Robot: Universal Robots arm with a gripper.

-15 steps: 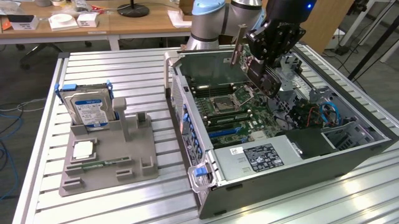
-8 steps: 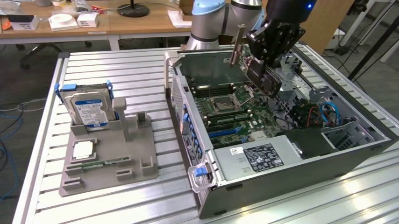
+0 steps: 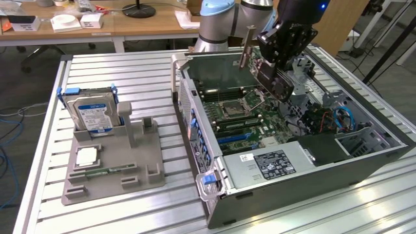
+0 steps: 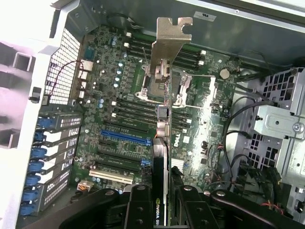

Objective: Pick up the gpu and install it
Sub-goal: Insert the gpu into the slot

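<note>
Black robot fingers (image 3: 289, 43) hold a thin flat dark gpu card (image 3: 272, 80) with a silvery metal bracket over an open computer.
On the exterior view's left, a silver hard drive with a blue and white label (image 3: 96, 113) stands in a grey plastic rack (image 3: 117, 170) on the silvery metal worktop (image 3: 130, 68). To its right lies the grey computer case (image 3: 273, 204), open on top. Over its green board (image 3: 263, 130) the fingers are closed partway, pinching the tilted gpu card from both sides.

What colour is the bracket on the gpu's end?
Silvery bare metal; the bracket shows best in the wrist view.
</note>
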